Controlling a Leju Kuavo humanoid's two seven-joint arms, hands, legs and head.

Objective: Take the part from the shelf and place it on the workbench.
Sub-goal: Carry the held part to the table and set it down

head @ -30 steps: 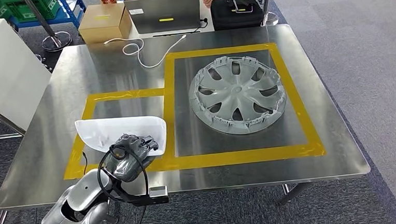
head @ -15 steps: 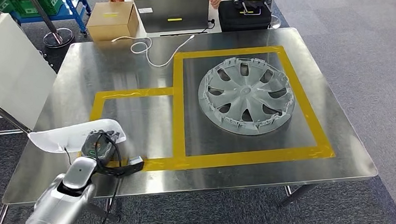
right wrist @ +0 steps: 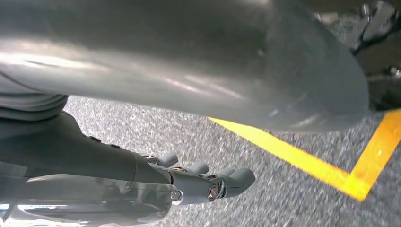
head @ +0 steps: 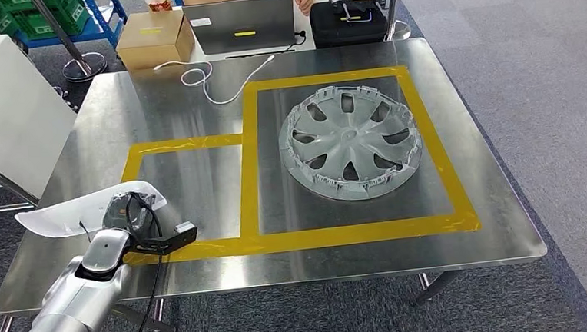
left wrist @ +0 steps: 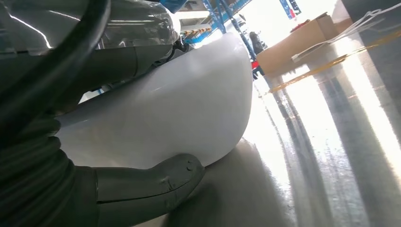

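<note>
1. Left hand [head: 127, 209]: clamped on the white part [head: 62, 216], thumb [left wrist: 151, 182] beneath the shell and darker fingers over its upper face, as the left wrist view confirms.
2. White part: a smooth curved shell held at the near-left corner of the workbench [head: 194, 103]; its outer end projects past the bench's left edge, its inner end lies over the left side of the small taped rectangle [head: 185, 142].
3. Right hand [right wrist: 208, 182]: hanging over grey carpet with yellow floor lines; fingers loosely curled side by side, holding nothing.
4. Grey wheel cover [head: 350, 141]: flat inside the large taped square [head: 323, 78], toward the bench's right half, well apart from the white part.
5. Far edge: white cable [head: 208, 83], laptop [head: 245, 23], cardboard box [head: 155, 37], black case [head: 348, 20]; a person sits beyond.
</note>
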